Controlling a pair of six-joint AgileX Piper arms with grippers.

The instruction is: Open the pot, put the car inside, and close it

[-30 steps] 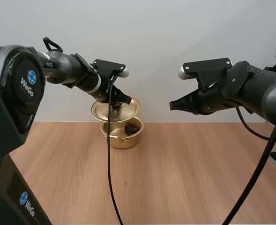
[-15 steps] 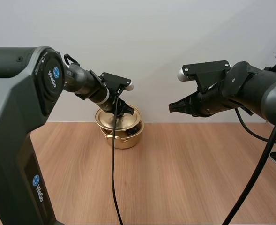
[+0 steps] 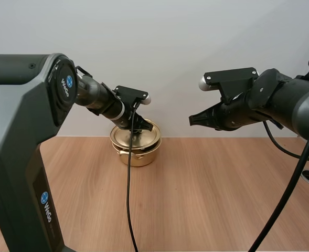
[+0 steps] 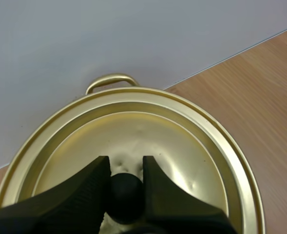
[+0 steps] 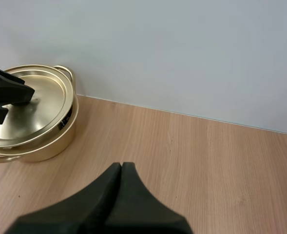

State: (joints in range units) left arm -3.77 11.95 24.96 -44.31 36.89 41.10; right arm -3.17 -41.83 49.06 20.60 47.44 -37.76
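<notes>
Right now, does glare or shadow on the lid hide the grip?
Left wrist view: soft sheen on the lid, no blown-out glare; the left gripper pinches the dark knob. High view: the gripper blocks the lid's middle. Right wrist view: even light.

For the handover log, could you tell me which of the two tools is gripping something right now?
The left tool, pinching the lid's black knob at the gold pot; the right tool hangs shut and empty over the table.
</notes>
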